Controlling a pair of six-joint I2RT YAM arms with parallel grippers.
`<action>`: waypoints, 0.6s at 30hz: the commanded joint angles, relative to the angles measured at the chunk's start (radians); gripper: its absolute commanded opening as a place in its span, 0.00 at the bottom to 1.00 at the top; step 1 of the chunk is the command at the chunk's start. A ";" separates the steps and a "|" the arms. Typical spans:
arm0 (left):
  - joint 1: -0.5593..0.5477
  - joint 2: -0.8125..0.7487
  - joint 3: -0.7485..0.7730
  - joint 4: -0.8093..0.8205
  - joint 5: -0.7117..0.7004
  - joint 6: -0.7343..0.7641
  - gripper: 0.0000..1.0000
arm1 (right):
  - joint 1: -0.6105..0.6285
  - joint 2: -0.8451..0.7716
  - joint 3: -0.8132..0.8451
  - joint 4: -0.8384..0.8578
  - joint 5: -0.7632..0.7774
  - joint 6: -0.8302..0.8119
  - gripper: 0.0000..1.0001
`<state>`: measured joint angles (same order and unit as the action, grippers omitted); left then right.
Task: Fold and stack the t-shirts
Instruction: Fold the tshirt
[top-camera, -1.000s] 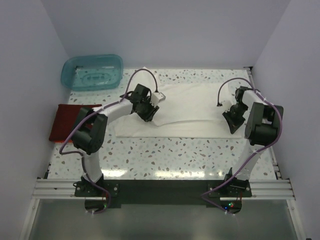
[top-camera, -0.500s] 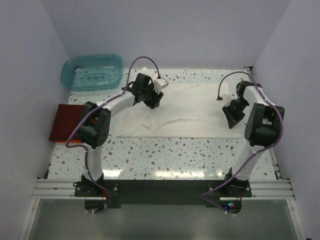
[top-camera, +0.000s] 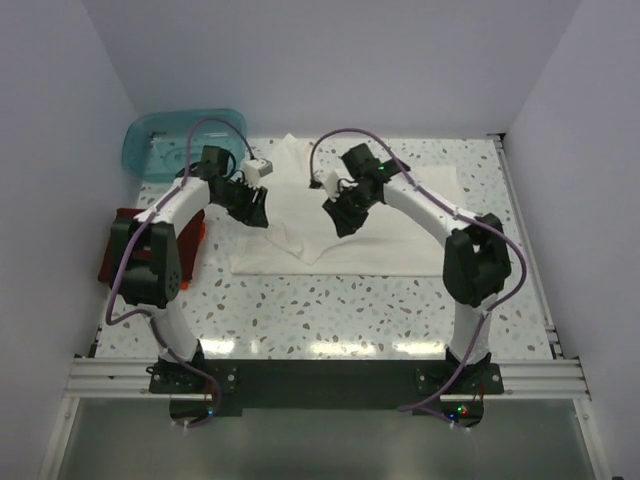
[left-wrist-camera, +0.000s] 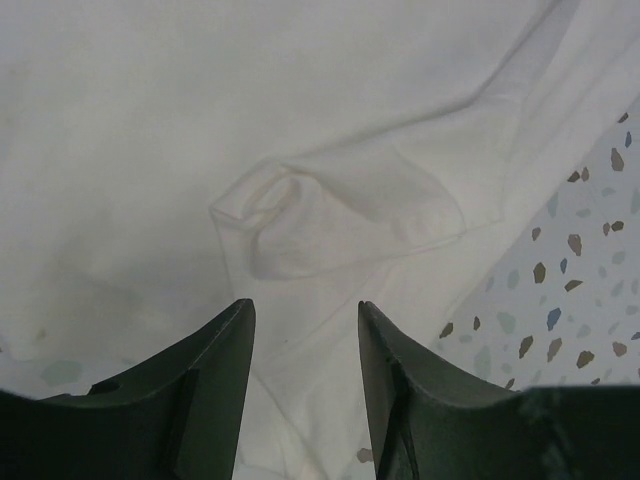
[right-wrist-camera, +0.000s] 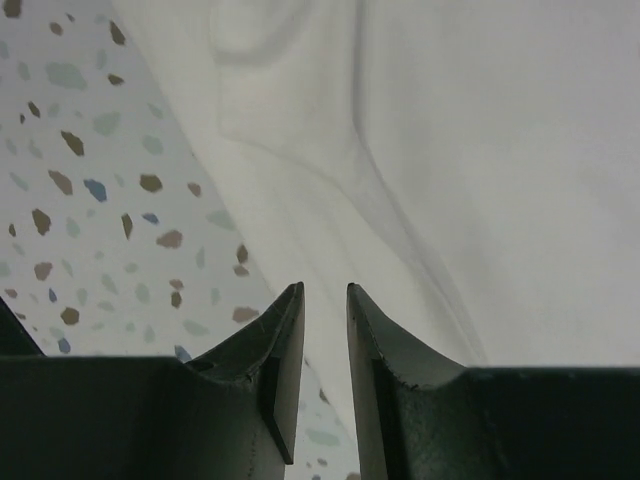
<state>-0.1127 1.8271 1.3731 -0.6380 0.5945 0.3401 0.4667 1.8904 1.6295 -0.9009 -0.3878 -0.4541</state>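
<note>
The cream-white t-shirt (top-camera: 400, 235) lies spread across the middle of the table, with a folded flap near its front left. My left gripper (top-camera: 257, 213) hovers over the shirt's left part. In the left wrist view (left-wrist-camera: 305, 305) its jaws stand well apart and empty above a rumpled sleeve (left-wrist-camera: 340, 210). My right gripper (top-camera: 340, 222) is over the shirt's middle. In the right wrist view (right-wrist-camera: 325, 288) its jaws are a narrow gap apart, with nothing between them, above the shirt's edge (right-wrist-camera: 300, 200). The dark red folded shirt (top-camera: 118, 255) lies at the far left, with an orange edge (top-camera: 198, 232) beside it.
A translucent teal tub (top-camera: 165, 150) stands at the back left corner. The speckled table (top-camera: 350, 310) runs along the front, and white walls close the sides and back. The left arm partly covers the red shirt.
The left arm swung left, from over the shirt's middle-left to its left edge. The right arm swung from the shirt's right end to its middle. The shirt hardly moved.
</note>
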 joint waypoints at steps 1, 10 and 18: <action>0.007 -0.023 -0.038 -0.029 0.027 -0.042 0.50 | 0.139 0.105 0.079 0.128 0.009 0.080 0.28; 0.041 0.008 -0.083 -0.040 0.036 -0.105 0.48 | 0.340 0.246 0.190 0.172 0.095 0.152 0.28; 0.042 -0.023 -0.124 -0.077 0.025 -0.116 0.47 | 0.377 0.311 0.253 0.214 0.234 0.207 0.30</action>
<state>-0.0746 1.8359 1.2568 -0.6930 0.6025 0.2440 0.8406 2.1891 1.8305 -0.7319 -0.2394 -0.2909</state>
